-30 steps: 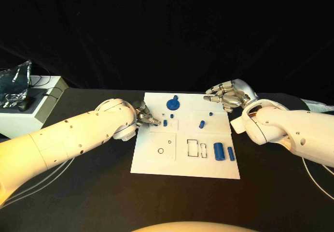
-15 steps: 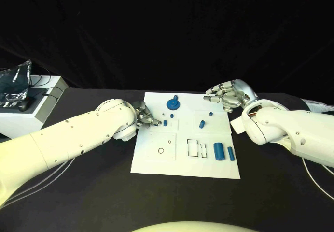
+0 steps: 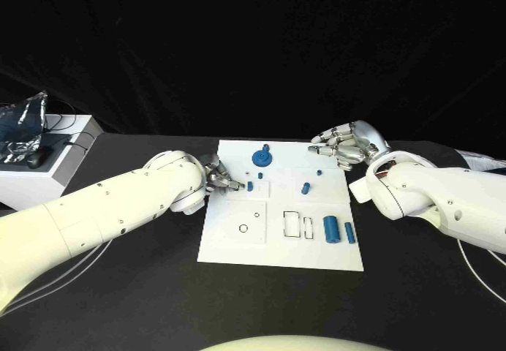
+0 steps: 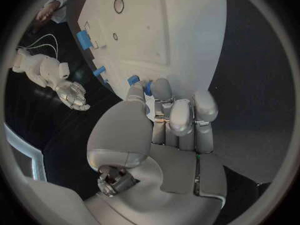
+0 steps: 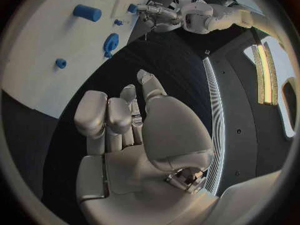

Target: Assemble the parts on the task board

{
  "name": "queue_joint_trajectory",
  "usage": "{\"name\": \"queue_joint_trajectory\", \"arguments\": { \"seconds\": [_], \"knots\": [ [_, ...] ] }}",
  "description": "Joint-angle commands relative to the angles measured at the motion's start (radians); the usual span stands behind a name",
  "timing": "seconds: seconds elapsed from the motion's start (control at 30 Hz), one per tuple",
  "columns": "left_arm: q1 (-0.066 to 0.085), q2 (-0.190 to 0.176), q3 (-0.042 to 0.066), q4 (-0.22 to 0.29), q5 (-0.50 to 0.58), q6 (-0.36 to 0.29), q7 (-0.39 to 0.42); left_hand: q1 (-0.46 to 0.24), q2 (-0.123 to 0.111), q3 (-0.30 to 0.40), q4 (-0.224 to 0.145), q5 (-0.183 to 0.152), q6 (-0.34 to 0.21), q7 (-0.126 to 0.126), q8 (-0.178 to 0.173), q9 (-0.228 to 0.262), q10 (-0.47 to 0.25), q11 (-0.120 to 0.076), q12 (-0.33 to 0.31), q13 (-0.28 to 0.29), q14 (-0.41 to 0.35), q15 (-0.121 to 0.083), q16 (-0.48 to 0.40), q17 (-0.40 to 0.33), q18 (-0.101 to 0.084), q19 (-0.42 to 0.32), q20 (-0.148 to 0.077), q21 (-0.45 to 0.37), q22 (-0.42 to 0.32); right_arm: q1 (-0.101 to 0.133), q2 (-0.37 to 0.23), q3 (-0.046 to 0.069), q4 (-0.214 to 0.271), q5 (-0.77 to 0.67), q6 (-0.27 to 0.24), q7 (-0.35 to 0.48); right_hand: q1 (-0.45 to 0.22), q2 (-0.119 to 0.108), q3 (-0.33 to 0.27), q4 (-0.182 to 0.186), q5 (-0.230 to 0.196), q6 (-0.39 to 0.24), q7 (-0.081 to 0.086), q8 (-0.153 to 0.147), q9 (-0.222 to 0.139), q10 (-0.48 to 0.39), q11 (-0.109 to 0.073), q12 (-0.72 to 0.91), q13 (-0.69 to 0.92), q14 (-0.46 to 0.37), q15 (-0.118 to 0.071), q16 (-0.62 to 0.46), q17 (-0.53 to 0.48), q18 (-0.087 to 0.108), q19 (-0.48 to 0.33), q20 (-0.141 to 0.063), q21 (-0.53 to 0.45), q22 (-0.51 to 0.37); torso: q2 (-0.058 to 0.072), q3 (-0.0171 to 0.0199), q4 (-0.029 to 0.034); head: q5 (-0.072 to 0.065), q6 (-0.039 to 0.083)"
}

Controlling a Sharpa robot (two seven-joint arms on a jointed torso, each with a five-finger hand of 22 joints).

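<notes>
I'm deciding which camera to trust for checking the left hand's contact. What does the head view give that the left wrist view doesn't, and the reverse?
Head view: the whole task board at once, the blue gear-shaped part at its far end, and a white box off to the side.

Left wrist view: the left hand from behind, with a small blue part right at its fingertips; whether it is gripped is unclear.

Both: the board, the blue cylinder, and the right hand, fingers curled on nothing.
</notes>
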Motion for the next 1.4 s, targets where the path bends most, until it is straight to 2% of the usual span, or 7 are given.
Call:
{"name": "queue_joint_trajectory", "arguments": {
  "seconds": [0.03, 0.07, 0.13, 0.4, 0.6, 1.03, 1.4],
  "knots": [
    [-0.005, -0.006, -0.004, 0.000, 0.001, 0.012, -0.019, -0.010, -0.002, -0.008, 0.004, -0.012, 0.000, 0.005, 0.001, 0.003, 0.002, 0.008, 0.005, -0.002, 0.002, -0.006, 0.000, 0.002, -0.018, 0.007, 0.000, -0.003, 0.019, -0.002, 0.000, 0.000, 0.000, -0.004, 0.012, 0.008, -0.005, -0.002, 0.004, 0.001, 0.007, 0.005, 0.004, -0.004, -0.001, 0.002, -0.002, -0.004, 0.001, -0.001, 0.001, -0.003, -0.001, -0.002, 0.047, 0.003, -0.002, 0.127, 0.000, -0.0012, 0.0001, -0.001, 0.000],
    [-0.006, -0.006, -0.004, 0.001, 0.002, 0.012, -0.018, -0.011, -0.003, -0.011, 0.007, -0.023, 0.000, 0.005, 0.002, 0.004, 0.002, 0.008, 0.005, -0.002, 0.001, -0.006, 0.001, 0.002, -0.019, 0.008, 0.000, -0.003, 0.019, -0.002, 0.000, 0.000, 0.000, -0.004, 0.013, 0.008, -0.005, -0.002, 0.004, 0.001, 0.007, 0.005, 0.004, -0.004, -0.001, 0.002, -0.002, -0.004, 0.001, -0.001, 0.001, -0.003, -0.001, -0.002, 0.047, 0.003, -0.002, 0.127, 0.000, -0.0009, 0.0001, -0.001, 0.000],
    [-0.006, -0.007, -0.003, 0.003, 0.005, 0.011, -0.017, -0.014, -0.002, -0.014, 0.014, -0.065, 0.001, 0.006, 0.004, 0.006, 0.002, 0.009, 0.005, -0.002, 0.001, -0.005, 0.001, 0.002, -0.019, 0.008, 0.000, -0.003, 0.020, -0.003, 0.000, 0.000, 0.000, -0.004, 0.013, 0.008, -0.005, -0.002, 0.004, 0.001, 0.007, 0.005, 0.004, -0.004, -0.001, 0.002, -0.002, -0.004, 0.001, -0.001, 0.001, -0.003, -0.001, -0.002, 0.047, 0.003, -0.002, 0.127, 0.000, -0.0007, 0.0004, -0.001, 0.000],
    [-0.006, -0.010, -0.003, 0.006, 0.011, 0.002, -0.014, -0.030, -0.009, -0.019, 0.040, -0.168, 0.001, 0.008, 0.010, 0.012, 0.002, 0.010, 0.006, -0.002, 0.002, -0.004, 0.001, 0.002, -0.018, 0.008, 0.001, -0.003, 0.020, -0.005, 0.000, 0.000, 0.000, -0.004, 0.014, 0.008, -0.005, -0.002, 0.004, 0.001, 0.007, 0.005, 0.004, -0.004, -0.001, 0.002, -0.002, -0.004, 0.001, -0.001, 0.001, -0.003, -0.001, -0.002, 0.047, 0.003, -0.002, 0.127, 0.000, -0.0005, 0.0007, -0.002, -0.001],
    [-0.006, -0.014, -0.002, 0.011, -0.001, -0.006, -0.011, -0.034, -0.014, -0.012, 0.053, -0.183, -0.001, 0.009, 0.011, 0.014, 0.001, 0.011, 0.007, -0.001, 0.001, -0.005, 0.000, 0.002, -0.017, 0.008, 0.001, -0.004, 0.020, -0.006, 0.000, 0.000, 0.001, -0.021, 0.013, 0.008, -0.005, -0.002, 0.004, 0.001, 0.007, 0.005, 0.004, -0.004, -0.001, 0.002, -0.002, -0.004, 0.001, -0.001, 0.001, -0.003, -0.001, -0.002, 0.047, 0.003, -0.002, 0.127, 0.000, 0.0003, 0.0004, -0.002, -0.001],
    [-0.006, -0.021, 0.004, 0.027, 0.009, -0.016, -0.001, -0.035, -0.017, -0.008, 0.061, -0.188, -0.002, 0.010, 0.012, 0.015, 0.000, 0.011, 0.007, -0.002, 0.001, -0.004, 0.000, 0.003, -0.017, 0.007, 0.001, -0.005, 0.020, -0.010, 0.001, 0.000, 0.003, -0.047, 0.015, 0.007, -0.005, -0.001, 0.005, -0.003, 0.008, 0.005, 0.004, -0.004, -0.001, 0.002, -0.002, -0.004, 0.001, 0.000, 0.001, -0.004, -0.001, -0.002, 0.048, 0.003, -0.003, 0.127, 0.000, 0.0005, -0.0001, -0.001, -0.001],
    [-0.006, -0.030, 0.024, 0.048, 0.016, -0.037, 0.009, -0.037, -0.021, -0.003, 0.069, -0.203, -0.002, 0.010, 0.013, 0.016, 0.000, 0.011, 0.007, -0.002, 0.001, -0.005, 0.000, 0.003, -0.017, 0.007, 0.001, -0.006, 0.020, -0.012, 0.002, 0.000, 0.001, -0.049, 0.016, 0.006, -0.005, -0.001, 0.005, -0.003, 0.008, 0.005, 0.004, -0.004, -0.001, 0.002, -0.002, -0.004, 0.001, 0.000, 0.001, -0.004, -0.001, -0.002, 0.048, 0.003, -0.003, 0.127, -0.001, 0.0005, 0.0005, -0.001, -0.001]
  ]
}}
